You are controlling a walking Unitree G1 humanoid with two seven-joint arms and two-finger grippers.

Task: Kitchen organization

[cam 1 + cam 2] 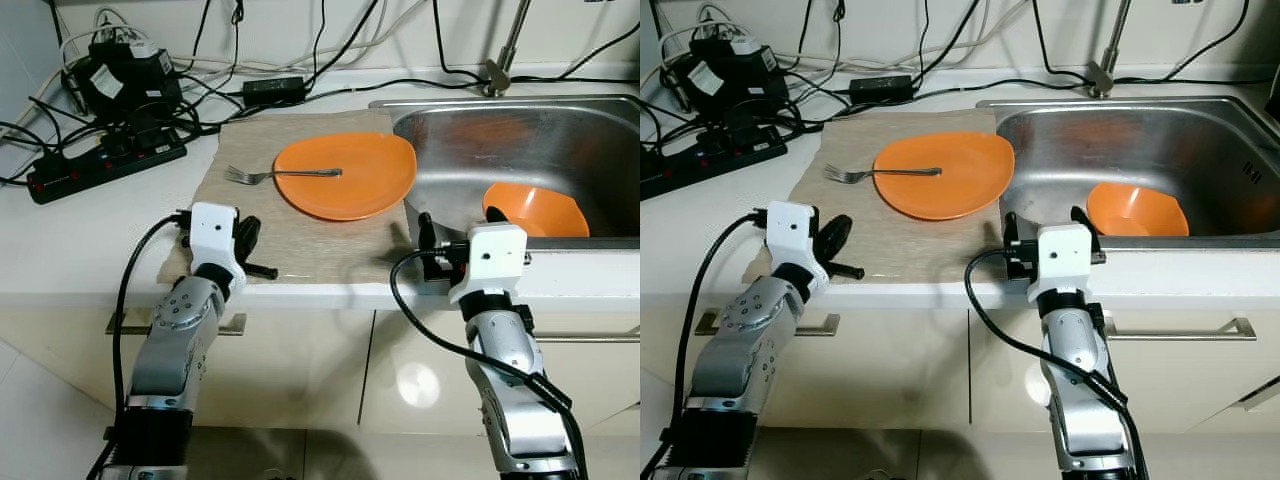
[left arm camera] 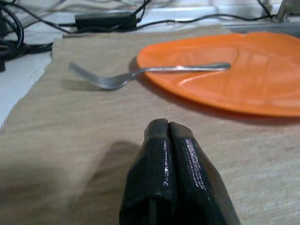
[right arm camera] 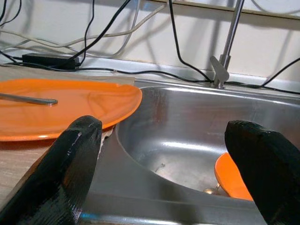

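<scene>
- I see an orange plate (image 1: 346, 175) lying on a beige cloth mat (image 1: 240, 215) on the white counter (image 1: 70, 240), with its right edge reaching just over the rim of the steel sink (image 1: 520, 150).
- A metal fork (image 1: 280, 175) rests with its handle on the plate and its tines out on the mat, to the plate's left.
- An orange bowl (image 1: 535, 212) sits inside the sink basin, near the front wall.
- My left gripper (image 2: 168, 140) hovers low over the mat's front part, near the counter edge; its two black fingers are pressed together with nothing between them, pointing toward the fork and plate.
- My right gripper (image 3: 161, 154) sits at the sink's front left corner, fingers spread wide apart and holding nothing; one finger (image 3: 70, 159) is on the plate side, the other on the bowl side.
- A black power strip (image 1: 105, 165), adapters and tangled cables lie at the back left of the counter.
- The tap's stem (image 1: 505, 50) rises behind the sink.
</scene>
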